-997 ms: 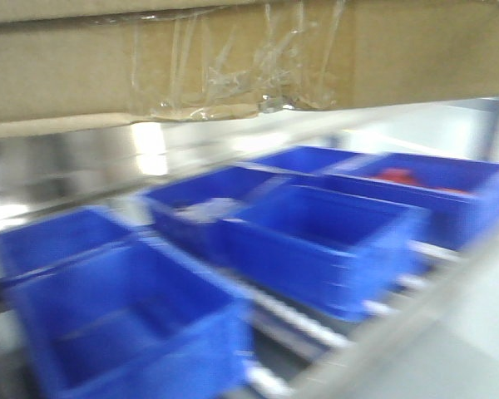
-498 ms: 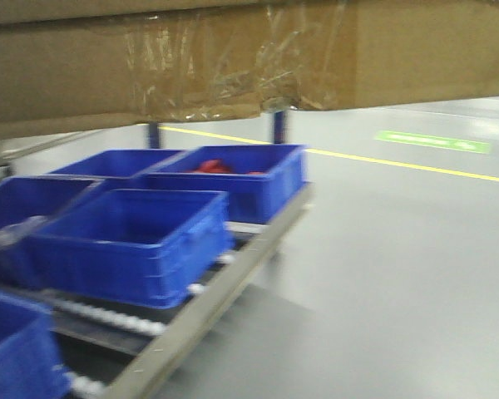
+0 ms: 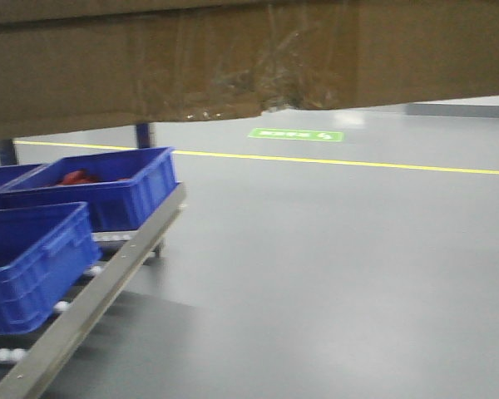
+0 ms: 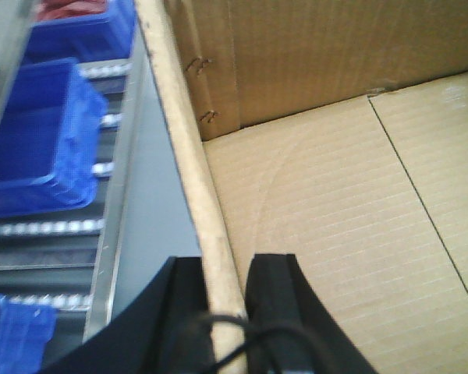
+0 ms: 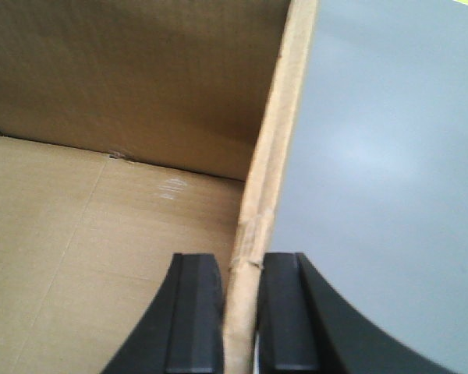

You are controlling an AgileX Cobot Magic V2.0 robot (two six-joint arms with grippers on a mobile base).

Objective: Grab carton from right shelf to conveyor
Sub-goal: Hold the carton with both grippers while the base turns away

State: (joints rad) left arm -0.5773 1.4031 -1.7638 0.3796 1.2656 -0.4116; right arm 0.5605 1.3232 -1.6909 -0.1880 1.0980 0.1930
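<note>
The carton (image 3: 249, 62), brown corrugated cardboard with crinkled clear tape on its lower strip, hangs across the top of the front view, lifted above the floor. In the left wrist view my left gripper (image 4: 225, 263) is shut on the carton's left wall edge (image 4: 189, 156), one finger outside and one inside. In the right wrist view my right gripper (image 5: 240, 263) is shut on the carton's right wall edge (image 5: 277, 140) in the same way. The carton's bare inside floor (image 4: 335, 226) shows in both wrist views. The right shelf and the conveyor are out of view.
A metal roller rack (image 3: 100, 287) carrying blue plastic bins (image 3: 33, 253) stands at the lower left; the far bin (image 3: 100, 187) holds something red. Light-grey floor (image 3: 341, 266) with a yellow line (image 3: 358, 163) and a green marking (image 3: 296, 135) spreads to the right.
The front view has swung to the right. The blue bins and rack have slid to the left edge and open floor fills the frame. The carton keeps its place at the top.
</note>
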